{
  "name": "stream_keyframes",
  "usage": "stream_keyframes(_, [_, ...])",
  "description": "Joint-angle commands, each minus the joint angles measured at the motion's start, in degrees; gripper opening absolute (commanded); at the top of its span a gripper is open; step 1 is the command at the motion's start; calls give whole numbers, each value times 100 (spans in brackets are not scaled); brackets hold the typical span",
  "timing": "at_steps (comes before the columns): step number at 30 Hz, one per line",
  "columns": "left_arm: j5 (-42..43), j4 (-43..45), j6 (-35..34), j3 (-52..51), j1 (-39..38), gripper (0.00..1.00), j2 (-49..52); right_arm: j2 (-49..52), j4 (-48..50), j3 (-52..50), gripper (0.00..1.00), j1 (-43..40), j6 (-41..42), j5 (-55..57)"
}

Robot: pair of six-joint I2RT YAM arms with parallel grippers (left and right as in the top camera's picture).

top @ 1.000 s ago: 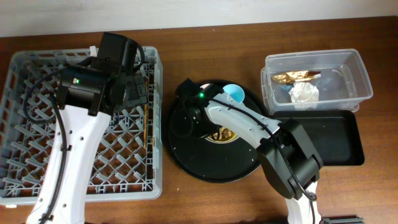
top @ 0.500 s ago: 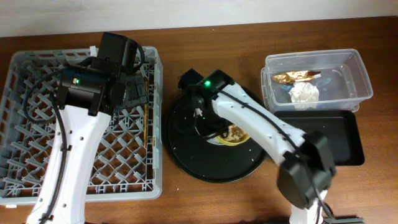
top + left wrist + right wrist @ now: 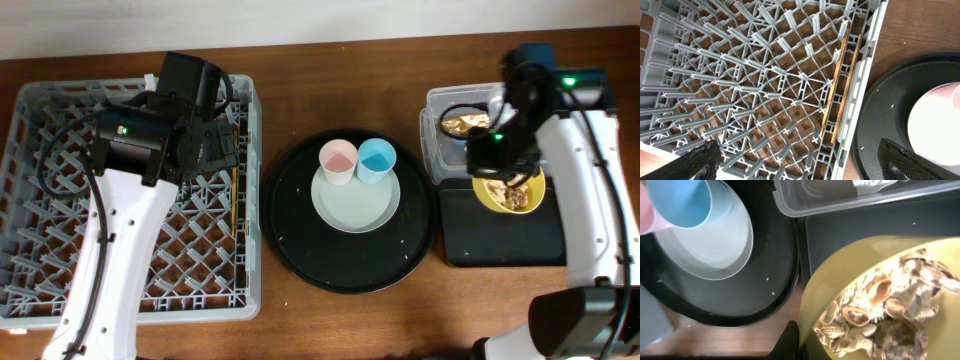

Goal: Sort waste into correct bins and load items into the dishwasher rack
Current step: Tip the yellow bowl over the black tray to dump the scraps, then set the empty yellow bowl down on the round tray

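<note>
The right gripper is clamping the yellow bowl, scraps inside, over the black tray. The left gripper is hanging open and empty above the dishwasher rack, with chopsticks lying at its right wall. The pink cup, blue cup and plate are waiting.

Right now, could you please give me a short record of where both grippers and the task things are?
left gripper: open, empty, above the dishwasher rack
right gripper: shut on the yellow bowl, held over the shallow black tray
bowl contents: food scraps
chopsticks: in the rack, along the wall nearest the round black tray
pink cup and blue cup: upright, side by side on the plate
plate: on the round black tray
clear tub: holds the gold foil wrapper
</note>
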Motion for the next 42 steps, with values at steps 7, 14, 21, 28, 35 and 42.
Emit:
stream_keyframes(7, [24,-7,-55,-24,28,100,4,-129,1198,-2304,4,-2564,-2479,-3766])
stream_keyframes(14, [24,-7,-55,-24,28,99,4,-129,3126,-4363,4,-4039,-3018,-5956])
stream_keyframes(21, [24,-7,-55,-24,28,99,4,-129,4225,-5158,4,-4559,-3016,-7853])
stream_keyframes(28, [24,-7,-55,-24,28,99,4,-129,3692,-5171,4,-4557,-2828,-8146])
stream_keyframes(35, [24,-7,-55,-24,28,99,4,-136,3499,-5117,4,-4559,-1786,-8146])
stream_keyframes(42, [24,-7,-55,-24,28,99,4,-181,3213,-5071,4,-4562,-1534,-8148])
